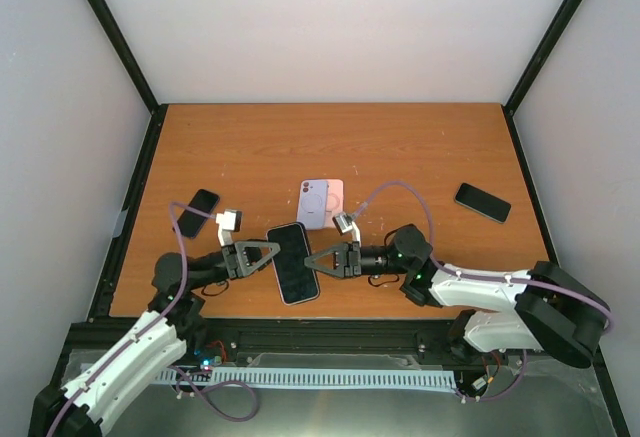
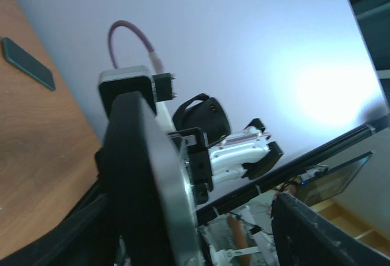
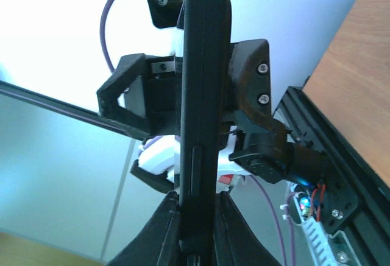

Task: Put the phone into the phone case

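A black phone (image 1: 293, 262), screen up, hangs between my two grippers above the near middle of the table. My right gripper (image 1: 322, 260) is shut on its right edge. In the right wrist view, both fingers clamp the dark edge-on slab (image 3: 204, 95), which has a side button, at the gripper (image 3: 198, 217). My left gripper (image 1: 262, 255) straddles its left edge. In the left wrist view the slab (image 2: 140, 175) shows a black layer and a silver-grey rim. It lies near one finger, with the other finger (image 2: 311, 229) well apart. A lilac phone case (image 1: 320, 203) lies flat behind.
A black phone (image 1: 197, 212) lies on the wooden table (image 1: 400, 147) at the left, and another (image 1: 482, 202) at the right, also visible in the left wrist view (image 2: 27, 63). Black frame posts and pale walls enclose the table.
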Available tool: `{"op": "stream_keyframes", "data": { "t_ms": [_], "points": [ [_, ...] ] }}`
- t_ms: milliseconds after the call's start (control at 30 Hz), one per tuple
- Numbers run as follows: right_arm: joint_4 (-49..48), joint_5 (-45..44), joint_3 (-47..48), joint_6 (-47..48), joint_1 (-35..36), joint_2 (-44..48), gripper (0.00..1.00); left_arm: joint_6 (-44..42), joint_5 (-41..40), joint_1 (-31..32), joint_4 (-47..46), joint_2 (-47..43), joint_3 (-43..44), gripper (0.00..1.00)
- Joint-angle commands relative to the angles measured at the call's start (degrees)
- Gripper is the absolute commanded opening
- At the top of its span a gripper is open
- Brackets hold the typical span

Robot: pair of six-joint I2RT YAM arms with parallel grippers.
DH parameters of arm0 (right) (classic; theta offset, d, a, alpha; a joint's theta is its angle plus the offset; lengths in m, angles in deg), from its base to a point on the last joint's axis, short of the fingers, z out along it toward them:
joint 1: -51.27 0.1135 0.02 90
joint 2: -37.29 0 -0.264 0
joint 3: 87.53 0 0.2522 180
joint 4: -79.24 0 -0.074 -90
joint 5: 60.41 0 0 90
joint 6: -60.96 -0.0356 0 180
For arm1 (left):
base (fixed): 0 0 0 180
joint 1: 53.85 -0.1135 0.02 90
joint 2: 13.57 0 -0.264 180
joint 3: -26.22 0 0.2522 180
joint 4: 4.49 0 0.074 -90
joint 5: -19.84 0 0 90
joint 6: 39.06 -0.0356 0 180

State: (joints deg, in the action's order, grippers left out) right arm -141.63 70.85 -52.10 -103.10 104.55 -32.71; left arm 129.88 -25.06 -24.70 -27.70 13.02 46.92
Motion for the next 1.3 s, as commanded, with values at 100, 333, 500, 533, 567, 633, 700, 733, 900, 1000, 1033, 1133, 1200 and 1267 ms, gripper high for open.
{"op": "stream_keyframes", "data": {
  "t_ms": [100, 333, 500, 533, 567, 633, 700, 733, 900, 1000, 1033, 1133, 1200, 1267],
  "points": [
    [-20.9, 2.8, -1.6, -8.4, -0.3, -3.8, 0.09, 4.3, -1.4, -0.1, -8.8, -2.7, -0.1, 0.61],
    [-31.8, 2.8, -2.7, -13.5, -0.3, -8.7, 0.08, 6.3, -3.1, -0.1, -11.2, -4.1, -1.1, 0.52],
    [-31.2, 2.9, -2.7, -13.2, -0.3, -8.7, 0.1, 6.1, -3.1, -0.1, -10.9, -3.4, -0.9, 0.37],
    [-30.9, 3.0, -2.6, -13.1, -0.3, -8.7, 0.11, 6.1, -3.2, -0.1, -10.9, -3.2, -0.9, 0.34],
    [-30.6, 3.1, -2.5, -13.0, -0.3, -8.4, 0.11, 6.1, -3.3, -0.1, -10.9, -3.0, -1.0, 0.32],
    [-29.1, 3.4, -2.2, -12.5, -0.3, -8.0, 0.13, 6.1, -3.5, -0.1, -10.4, -2.6, -0.8, 0.28],
    [-26.7, 3.6, -1.8, -11.6, -0.2, -7.5, 0.14, 5.6, -3.8, -0.1, -7.4, -1.9, 0.0, 0.26],
    [-25.5, 3.6, -1.7, -11.1, -0.2, -7.0, 0.15, 4.8, -3.8, -0.1, -5.5, -1.4, 0.7, 0.25],
    [-20.4, 3.5, -0.2, -8.8, -0.2, -5.5, 0.21, 1.3, -3.6, -0.1, 2.7, 1.4, 3.7, 0.21],
    [-17.9, 3.4, 0.7, -7.4, -0.2, -4.8, 0.18, 1.2, -3.7, -0.1, 3.8, 1.8, 4.1, 0.21],
    [-17.5, 3.4, 0.7, -7.1, -0.2, -4.8, 0.17, 1.1, -3.7, -0.1, 4.2, 1.7, 4.2, 0.21],
    [-17.8, 3.5, 0.6, -7.1, -0.2, -4.9, 0.16, 1.1, -3.9, -0.1, 5.3, 1.1, 4.6, 0.26],
    [-18.6, 3.4, 0.2, -7.5, -0.2, -5.1, 0.15, 0.7, -4.0, -0.1, 6.8, 0.3, 4.9, 0.28],
    [-19.7, 3.3, -0.2, -8.2, -0.2, -5.4, 0.15, 0.2, -4.3, -0.1, 8.5, -0.2, 5.0, 0.25]
  ]
}}
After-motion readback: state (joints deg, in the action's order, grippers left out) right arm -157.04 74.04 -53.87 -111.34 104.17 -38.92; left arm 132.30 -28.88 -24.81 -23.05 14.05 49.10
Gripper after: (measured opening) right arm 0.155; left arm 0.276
